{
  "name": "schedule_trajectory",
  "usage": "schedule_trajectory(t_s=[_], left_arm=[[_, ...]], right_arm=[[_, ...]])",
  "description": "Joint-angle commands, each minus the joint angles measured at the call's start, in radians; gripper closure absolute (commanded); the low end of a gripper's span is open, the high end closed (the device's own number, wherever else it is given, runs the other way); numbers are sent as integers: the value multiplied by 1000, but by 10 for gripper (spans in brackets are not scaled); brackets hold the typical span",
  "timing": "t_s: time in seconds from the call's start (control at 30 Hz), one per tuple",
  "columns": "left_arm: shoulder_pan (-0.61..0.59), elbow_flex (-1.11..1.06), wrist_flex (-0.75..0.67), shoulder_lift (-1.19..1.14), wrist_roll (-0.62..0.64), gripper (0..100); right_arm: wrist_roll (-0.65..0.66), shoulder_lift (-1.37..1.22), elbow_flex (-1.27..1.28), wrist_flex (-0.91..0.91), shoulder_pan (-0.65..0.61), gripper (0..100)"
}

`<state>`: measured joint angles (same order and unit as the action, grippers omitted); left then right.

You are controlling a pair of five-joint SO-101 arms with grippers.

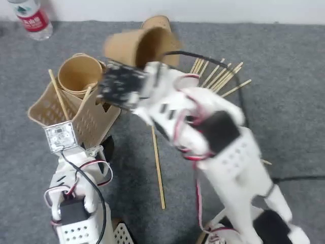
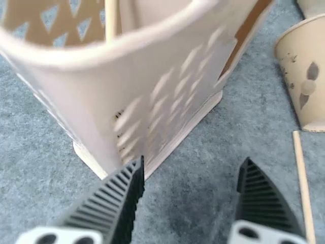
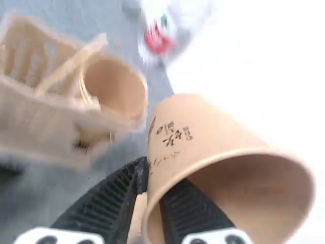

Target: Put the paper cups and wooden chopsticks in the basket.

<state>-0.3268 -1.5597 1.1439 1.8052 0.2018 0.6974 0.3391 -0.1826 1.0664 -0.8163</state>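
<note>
Grey cloth (image 1: 284,101) covered the table in the high view. A beige basket (image 1: 84,119) stood at the left, with a paper cup (image 1: 80,73) upright inside it and a chopstick (image 1: 57,93) leaning out over its rim. The right arm (image 1: 203,127) hung over the middle and held a second cup (image 1: 137,46) clear of the cloth, tipped on its side just beside the basket's far corner. A third cup (image 1: 156,21) sat behind that one. A bundle of chopsticks (image 1: 219,75) lay fanned on the cloth to the right, and a single stick (image 1: 158,168) lay between the two arms. A plastic bottle (image 1: 31,18) sat in the far left corner. The left arm (image 1: 76,203) was low at the basket's near side.

From the left wrist, the left gripper (image 2: 193,163) had its black fingers spread wide with nothing between them, close in front of the basket's perforated wall near its base. The single stick lay on the cloth nearby.

From the right wrist, the right gripper (image 3: 152,185) was clamped on the second cup's wall at the rim, one finger outside and one inside the mouth. Beyond it stood the basket with the paper cup in it, and the bottle was farther off.
</note>
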Motion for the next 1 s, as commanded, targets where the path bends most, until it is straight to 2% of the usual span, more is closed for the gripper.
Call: schedule_trajectory(t_s=[0.0, 0.2, 0.43, 0.57, 0.6, 0.73, 0.83, 0.97], left_arm=[[40, 2, -21, 15, 8, 725], [43, -7, -41, 15, 8, 725], [43, -7, -43, 15, 8, 725], [43, -7, -43, 15, 8, 725], [43, -7, -43, 15, 8, 725], [43, -7, -41, 15, 8, 725], [43, -7, -41, 15, 8, 725], [43, -7, -40, 15, 8, 725]], right_arm=[[11, -84, -55, -119, -84, 992], [118, -289, -84, -191, -107, 991], [110, -429, -290, -58, -107, 973], [-63, -441, -359, 2, -105, 757], [-98, -441, -374, 18, -104, 731], [-80, -437, -465, 94, -104, 790], [-66, -435, -565, 185, -99, 793], [-123, -437, -770, 352, 1, 793]])
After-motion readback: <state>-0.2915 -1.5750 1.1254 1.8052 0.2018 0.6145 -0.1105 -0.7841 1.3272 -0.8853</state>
